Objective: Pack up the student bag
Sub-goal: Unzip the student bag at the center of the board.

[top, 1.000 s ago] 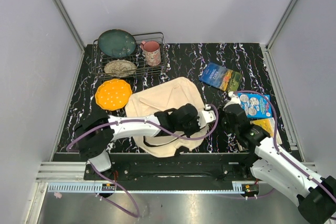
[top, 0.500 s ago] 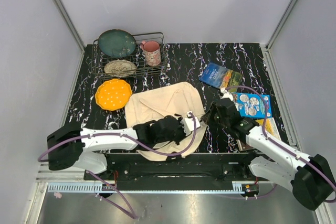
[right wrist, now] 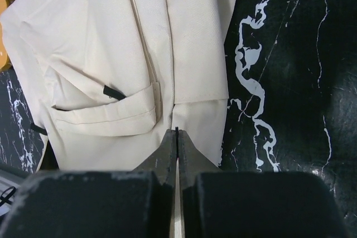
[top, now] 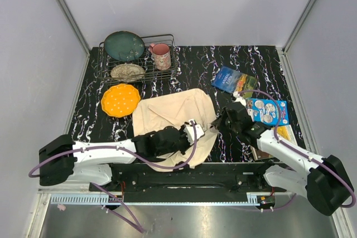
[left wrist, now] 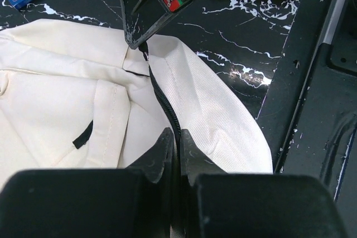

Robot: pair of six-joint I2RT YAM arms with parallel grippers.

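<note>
The student bag [top: 173,110], cream canvas, lies flat in the middle of the black marbled table. My left gripper [top: 199,132] is at the bag's near right corner. In the left wrist view the left gripper [left wrist: 177,135] is shut on the bag's black zipper line [left wrist: 162,96]. My right gripper [top: 218,122] meets the bag's right edge. Its tips [left wrist: 135,38] pinch the far end of that zipper. In the right wrist view the right gripper [right wrist: 177,132] is shut on a thin black tab over the cream fabric [right wrist: 111,43].
A wire rack [top: 173,62] at the back left holds a green plate [top: 124,45], a pink mug [top: 162,56] and a grey dish [top: 128,72]. An orange plate [top: 120,100] lies beside the bag. A blue book [top: 234,81], a coin booklet [top: 269,111] and a yellow item [top: 284,133] lie right.
The left gripper has drawn back toward the near left along the bag's edge. The right gripper has moved only a little, still at the bag's right edge.
</note>
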